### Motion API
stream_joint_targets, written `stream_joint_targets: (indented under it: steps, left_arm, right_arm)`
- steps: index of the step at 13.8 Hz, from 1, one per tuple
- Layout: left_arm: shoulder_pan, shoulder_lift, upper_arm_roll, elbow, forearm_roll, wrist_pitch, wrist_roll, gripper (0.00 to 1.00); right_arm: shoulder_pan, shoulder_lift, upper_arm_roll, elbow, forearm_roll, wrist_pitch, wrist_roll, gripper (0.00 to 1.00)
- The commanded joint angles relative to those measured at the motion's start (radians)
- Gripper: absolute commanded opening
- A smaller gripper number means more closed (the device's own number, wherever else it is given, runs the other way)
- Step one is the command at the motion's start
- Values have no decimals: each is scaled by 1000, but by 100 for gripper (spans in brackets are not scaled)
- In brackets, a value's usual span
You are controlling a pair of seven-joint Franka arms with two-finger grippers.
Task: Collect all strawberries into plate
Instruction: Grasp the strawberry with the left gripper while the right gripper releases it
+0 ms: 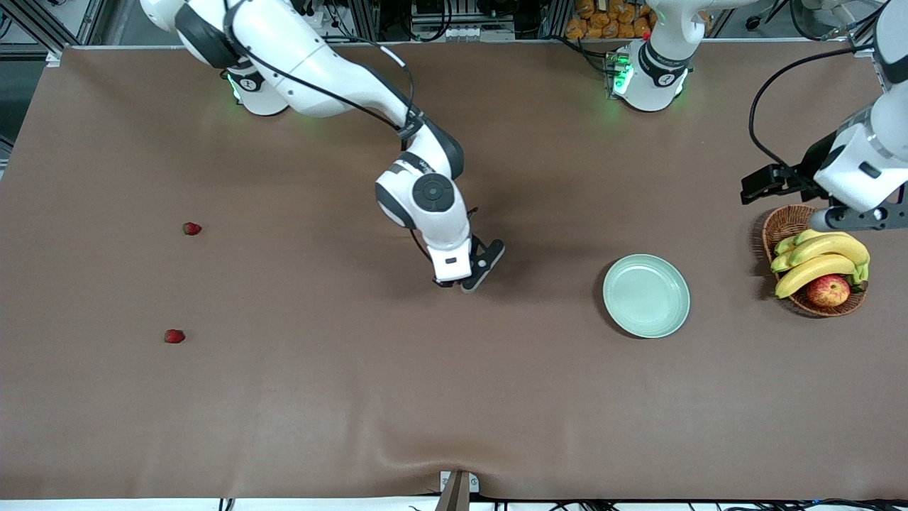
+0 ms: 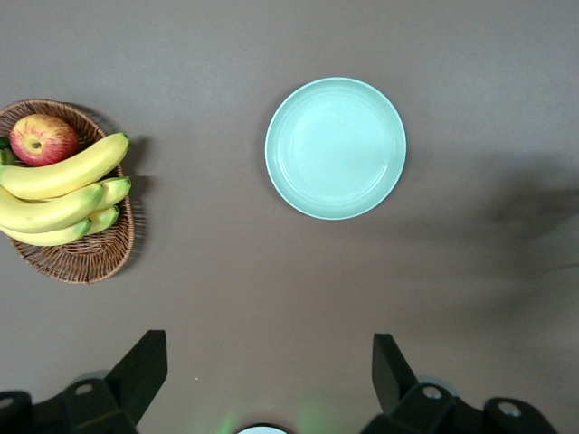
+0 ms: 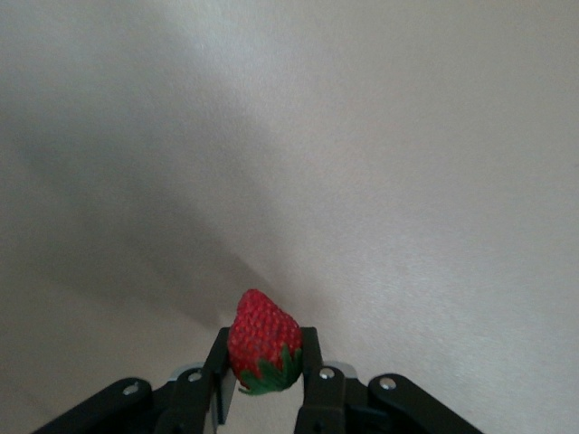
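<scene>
Right claw (image 3: 264, 375) grips a strawberry (image 3: 263, 342); left claw (image 2: 269, 380) moves, fingers spread, empty

A robotics lab: brown-covered table (image 1: 355, 397), aluminium framing (image 1: 64, 21), cables (image 1: 454, 14) along the arms' bases.

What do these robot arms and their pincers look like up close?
Both arms are glossy white with rounded segments, dark grey joint caps and black cables along them; green lights glow at the bases. The right gripper and left gripper have black, angular two-finger ends with small silver screws.
</scene>
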Motion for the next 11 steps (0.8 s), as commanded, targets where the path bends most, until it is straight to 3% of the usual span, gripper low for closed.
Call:
stream_joint_targets:
  steps: [1,2,6,11]
  left_arm:
    - [-5,27,-6,1,-15,32,-10,100]
    - [-13,38,-11,5,-15,42,-10,100]
    - [-74,107,-28,32,-16,99,-35,100]
    - [-234,240,-28,38,-50,275,-387,100]
  right_arm:
    - [55,46,-72,64,-21,-11,36,50]
    - [71,46,-93,64,-23,-13,36,100]
    - [49,0,-96,61,-23,-30,36,100]
    - [-91,-146,-99,59,-14,-209,28,100]
